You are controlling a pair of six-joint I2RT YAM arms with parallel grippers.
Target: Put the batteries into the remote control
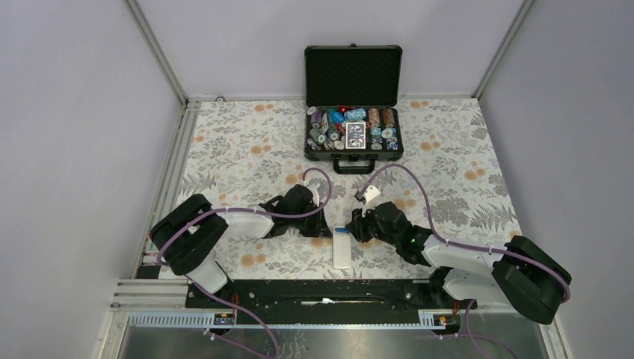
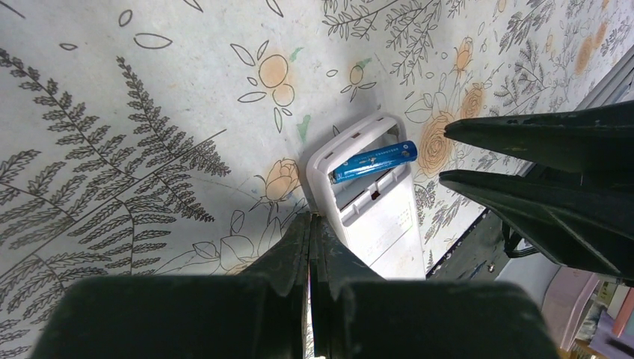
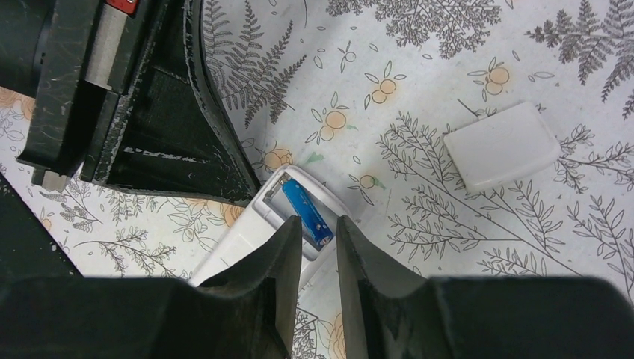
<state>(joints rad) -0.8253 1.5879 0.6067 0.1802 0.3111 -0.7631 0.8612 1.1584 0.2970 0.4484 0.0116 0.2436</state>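
The white remote control (image 1: 342, 250) lies back up near the table's front edge, its battery bay uncovered. A blue battery (image 2: 374, 161) lies slanted across the bay (image 3: 306, 213), one end riding over the bay's edge. My left gripper (image 2: 310, 218) is shut and empty, its tips against the remote's (image 2: 381, 224) long side by the bay. From the other side my right gripper (image 3: 320, 219) is slightly open, and its tips straddle the battery's near end without closing on it. In the top view both grippers (image 1: 325, 226) (image 1: 353, 230) meet over the remote's far end.
A white battery cover (image 3: 501, 144) lies loose on the floral cloth beyond the remote. An open black chip case (image 1: 353, 75) stands at the back centre. A black rail (image 1: 314, 292) runs along the near edge, just in front of the remote.
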